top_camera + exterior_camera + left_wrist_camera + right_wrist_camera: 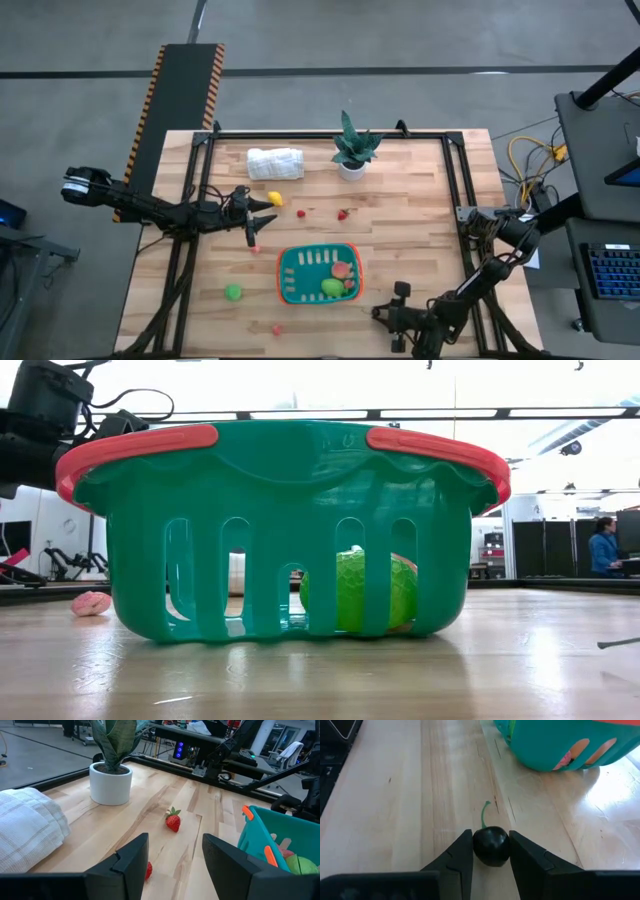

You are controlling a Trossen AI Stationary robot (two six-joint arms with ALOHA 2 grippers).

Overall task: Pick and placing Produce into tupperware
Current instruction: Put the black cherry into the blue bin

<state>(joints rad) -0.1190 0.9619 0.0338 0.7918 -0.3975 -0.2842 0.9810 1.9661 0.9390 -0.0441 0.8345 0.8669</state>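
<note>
- Overhead, the teal basket (318, 273) with its orange-red rim sits near the front middle of the worktop (410, 190), with a green piece (332, 288) and a pink piece (342, 269) inside. A lemon (275, 199), two small red pieces (301, 212) (343, 214) and a green ball (233, 292) lie loose on the wood. The left gripper (252, 214) hovers beside the lemon; the right gripper (384, 314) is low by the front edge, right of the basket. A rolled white cloth (275, 163) and a potted plant (352, 150) stand at the back.
- At table level, the basket (285, 530) fills the view, a green fruit (358, 590) showing through its slots, and a pink piece (91, 603) lies on the wood beside it.
- Left wrist: the gripper (174, 860) is open and empty, a strawberry (173, 820) ahead between its fingers, the plant pot (110, 782) and cloth (27, 827) nearby.
- Right wrist: the gripper (491, 851) has both fingers pressed against a dark cherry (490, 846) resting on the wood, near the basket (570, 742).
</note>
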